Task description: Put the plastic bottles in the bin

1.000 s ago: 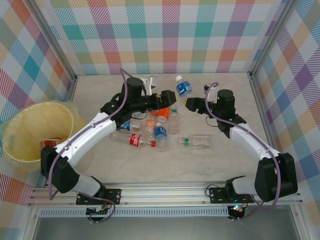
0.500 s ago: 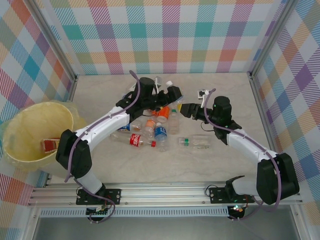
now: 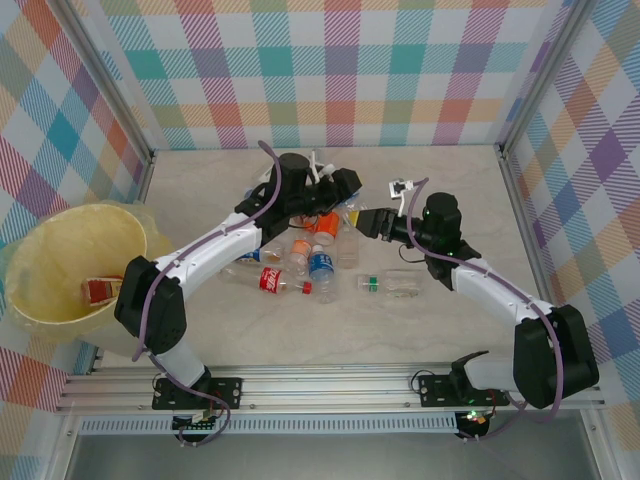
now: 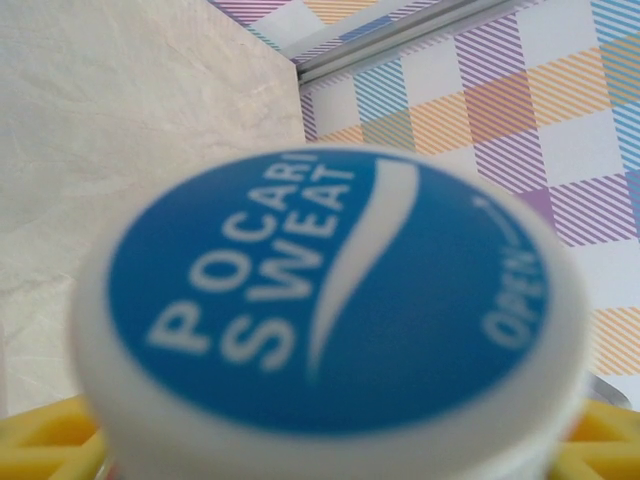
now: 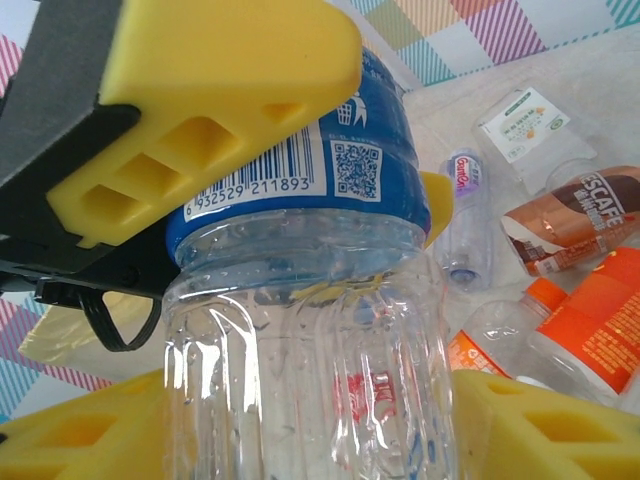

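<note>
Your left gripper (image 3: 343,192) is clamped on the blue-labelled bottle (image 5: 310,330) by the pile (image 3: 305,262) at the middle of the worktop (image 3: 200,180), well apart from the bin (image 3: 50,250) at the left edge. Your right gripper (image 3: 368,222) straddles its clear body; I cannot tell if it grips, so releasing early could drop it

Between my left pincer (image 3: 345,195) and my right pincer (image 3: 368,222) no passage exists: both are clamped on one blue-labelled bottle (image 5: 310,300), held above the table's middle. Just nearside of them the heap of bottles (image 3: 305,255) bars any low pass at centre, and a lone clear bottle (image 3: 400,285) lies just right of it. My left arm (image 3: 210,247) lies across the line from heap to bin (image 3: 45,250). Bare table (image 3: 190,185) stands open at back left, far right and along the near edge.
</note>
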